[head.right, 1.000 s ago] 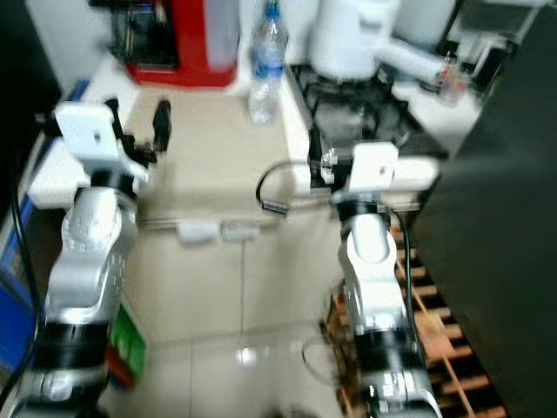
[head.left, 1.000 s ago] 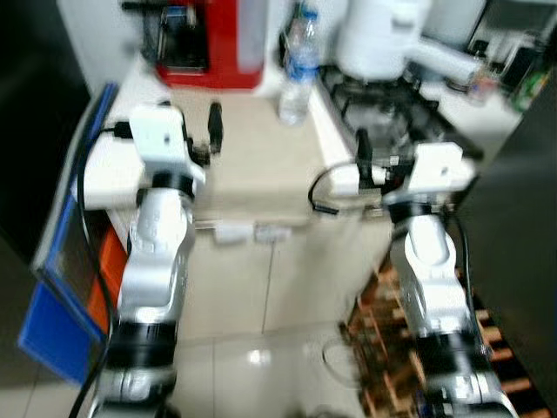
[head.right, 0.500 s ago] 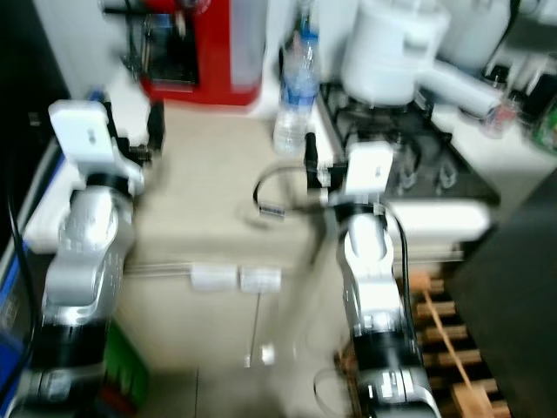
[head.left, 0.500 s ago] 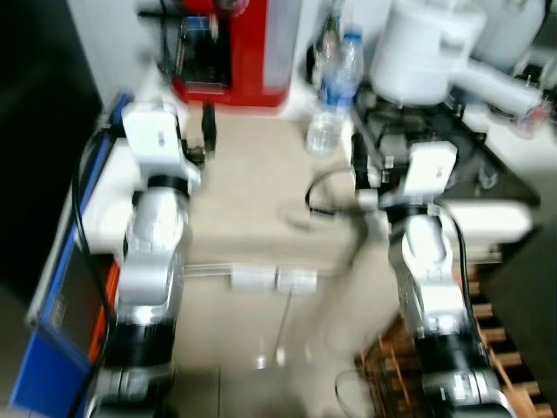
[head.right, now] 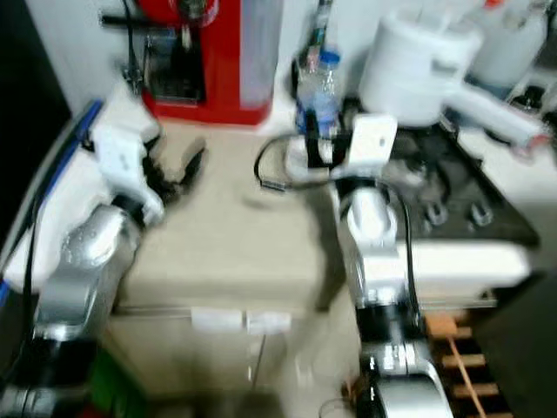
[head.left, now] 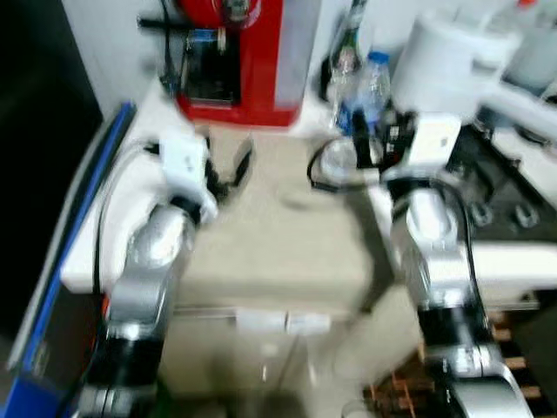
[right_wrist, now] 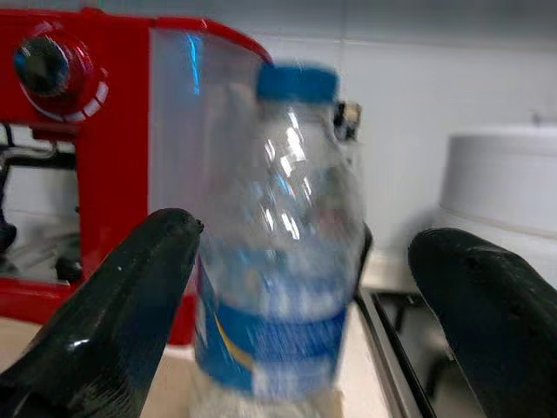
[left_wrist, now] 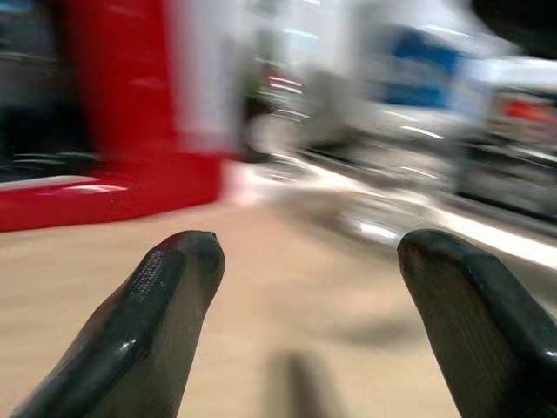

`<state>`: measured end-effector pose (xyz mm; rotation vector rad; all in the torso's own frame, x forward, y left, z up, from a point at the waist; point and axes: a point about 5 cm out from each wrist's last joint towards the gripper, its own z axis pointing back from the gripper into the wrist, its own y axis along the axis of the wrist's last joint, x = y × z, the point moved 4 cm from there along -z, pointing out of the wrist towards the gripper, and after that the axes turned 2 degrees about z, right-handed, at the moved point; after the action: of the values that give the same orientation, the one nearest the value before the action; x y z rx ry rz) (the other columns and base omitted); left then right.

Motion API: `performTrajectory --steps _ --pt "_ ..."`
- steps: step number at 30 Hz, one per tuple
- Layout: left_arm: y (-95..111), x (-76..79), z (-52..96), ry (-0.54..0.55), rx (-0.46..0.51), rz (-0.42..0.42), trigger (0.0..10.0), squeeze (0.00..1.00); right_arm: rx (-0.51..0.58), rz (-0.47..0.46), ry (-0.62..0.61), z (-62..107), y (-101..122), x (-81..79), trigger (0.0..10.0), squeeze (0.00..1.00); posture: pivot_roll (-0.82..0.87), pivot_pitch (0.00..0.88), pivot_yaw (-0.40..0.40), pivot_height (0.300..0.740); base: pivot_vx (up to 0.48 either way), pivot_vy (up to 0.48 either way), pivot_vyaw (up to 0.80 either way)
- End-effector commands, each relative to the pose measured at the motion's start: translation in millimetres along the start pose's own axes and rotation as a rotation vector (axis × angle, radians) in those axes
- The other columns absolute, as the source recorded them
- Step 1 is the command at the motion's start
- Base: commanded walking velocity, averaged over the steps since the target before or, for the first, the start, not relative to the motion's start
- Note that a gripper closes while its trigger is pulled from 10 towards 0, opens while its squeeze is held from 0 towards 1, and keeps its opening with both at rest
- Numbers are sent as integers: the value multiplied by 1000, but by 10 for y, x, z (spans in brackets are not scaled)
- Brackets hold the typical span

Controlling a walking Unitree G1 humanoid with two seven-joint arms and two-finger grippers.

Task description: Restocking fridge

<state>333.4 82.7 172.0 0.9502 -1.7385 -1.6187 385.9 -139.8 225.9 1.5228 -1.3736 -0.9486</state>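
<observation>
A clear water bottle [right_wrist: 278, 261] with a blue cap and blue label stands upright at the back of the beige counter [head.left: 278, 244], beside the red coffee machine [head.left: 235, 52]. My right gripper [right_wrist: 306, 237] is open and level with the bottle, which stands just beyond its two spread fingertips and is not touched. From the head the right gripper [head.left: 365, 139] sits just in front of the bottle [head.left: 372, 83]. My left gripper [head.left: 233, 167] is open over the counter's left part, holding nothing, with the red machine [left_wrist: 113, 131] ahead of it. A dark glass bottle [head.left: 348, 43] stands behind the water bottle.
A white pot-shaped appliance [head.left: 452, 61] stands on the black gas stove [head.left: 509, 196] to the right of the bottle. A white ledge with a blue edge [head.left: 96, 200] borders the counter on the left. A wooden rack [head.right: 461, 348] is on the floor at lower right.
The camera has moved closer to the counter. Both arms have reached forward; the right gripper is now up by the water bottle, and the left gripper has swung inward over the counter.
</observation>
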Motion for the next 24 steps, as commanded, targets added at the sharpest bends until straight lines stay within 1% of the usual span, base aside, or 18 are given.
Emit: performTrajectory --steps 1,2,3,4,6,7,9,10,11,12,14,17,21,24 --pt "40 142 -55 -97 9 0 10000 0 -24 -17 -21 -16 -16 95 10000 0 -12 0 -72 740 0 0 0" --pt "62 156 -82 -125 18 -4 10000 0 -26 -35 -16 -62 18 92 10000 0 -7 0 -72 740 0 0 0" --pt "89 167 -109 -158 22 14 10000 0 -26 -44 -5 -103 55 76 10000 0 -6 0 -73 740 0 0 0" --pt "89 167 -109 -158 22 14 10000 0 -26 -44 -5 -103 55 76 10000 0 -6 0 -73 740 0 0 0" --pt "166 162 -152 -191 40 48 10000 0 -34 -53 4 -151 93 49 10000 0 -2 0 -72 740 0 0 0" --pt "178 159 -161 -193 41 53 10000 0 -37 -55 5 -159 95 46 10000 0 -2 0 -72 740 0 0 0" --pt "186 195 -170 -242 28 53 10000 0 -42 -61 9 -189 103 26 10000 0 -1 0 -71 740 0 0 0" --pt "186 195 -170 -242 28 53 10000 0 -42 -61 9 -189 103 26 10000 0 -1 0 -71 740 0 0 0" --pt "189 283 -172 -319 12 46 10000 0 -57 -64 13 -233 89 7 10000 0 2 0 -74 740 0 0 0" --pt "207 306 -183 -335 22 43 10000 0 -67 -62 13 -258 76 8 10000 0 7 0 -77 740 0 0 0" --pt "227 327 -190 -348 35 43 10000 0 -78 -58 13 -286 60 13 10000 0 10 0 -79 740 0 0 0" --pt "299 352 -201 -343 87 63 10000 0 -95 -35 -6 -358 42 78 10000 0 19 0 -85 740 0 0 0" --pt "364 346 -171 -292 144 92 10000 0 -90 -29 -9 -417 72 110 10000 0 34 0 -97 740 0 0 0" --pt "387 356 -135 -257 164 106 10000 0 -81 -38 3 -448 110 116 10000 0 45 0 -106 740 0 0 0"
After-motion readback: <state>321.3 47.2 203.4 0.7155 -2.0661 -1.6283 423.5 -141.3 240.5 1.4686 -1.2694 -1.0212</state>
